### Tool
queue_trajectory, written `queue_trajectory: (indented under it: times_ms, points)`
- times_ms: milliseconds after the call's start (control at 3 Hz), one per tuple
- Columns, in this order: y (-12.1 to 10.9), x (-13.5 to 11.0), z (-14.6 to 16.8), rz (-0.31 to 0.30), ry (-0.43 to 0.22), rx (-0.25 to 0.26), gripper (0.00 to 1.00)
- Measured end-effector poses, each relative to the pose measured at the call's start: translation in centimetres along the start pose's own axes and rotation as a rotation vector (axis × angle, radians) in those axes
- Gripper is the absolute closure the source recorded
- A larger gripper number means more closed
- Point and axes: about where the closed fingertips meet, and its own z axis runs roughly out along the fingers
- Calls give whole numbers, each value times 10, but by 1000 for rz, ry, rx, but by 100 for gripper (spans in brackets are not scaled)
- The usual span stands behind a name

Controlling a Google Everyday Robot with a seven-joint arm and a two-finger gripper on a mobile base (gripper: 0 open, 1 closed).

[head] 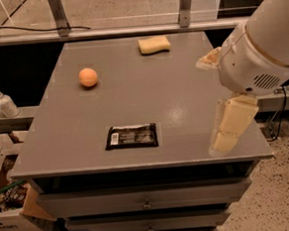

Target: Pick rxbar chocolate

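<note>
The rxbar chocolate (131,136) is a flat black wrapped bar with a small white label patch at its left end. It lies flat near the front edge of the grey table (133,93), left of the middle. My gripper (211,105) comes in from the right, over the table's right side, on a large white arm. Its cream fingers (230,125) stand wide apart with nothing between them. The gripper is well to the right of the bar and apart from it.
An orange ball (88,77) sits at the left middle of the table. A yellow sponge (154,44) lies at the back. Drawers (145,203) are under the tabletop. A pump bottle (3,102) stands on a ledge at left, above a box of clutter (7,206).
</note>
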Motion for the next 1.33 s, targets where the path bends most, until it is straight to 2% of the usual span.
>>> queue_trajectory:
  times_ms: [333,667,1333]
  points:
    - [7,-35,31,-78,-37,-28,0]
    - [7,-62,63,-143,-46,-51,0]
    - [6,-87,115,-205,-33,-105,0]
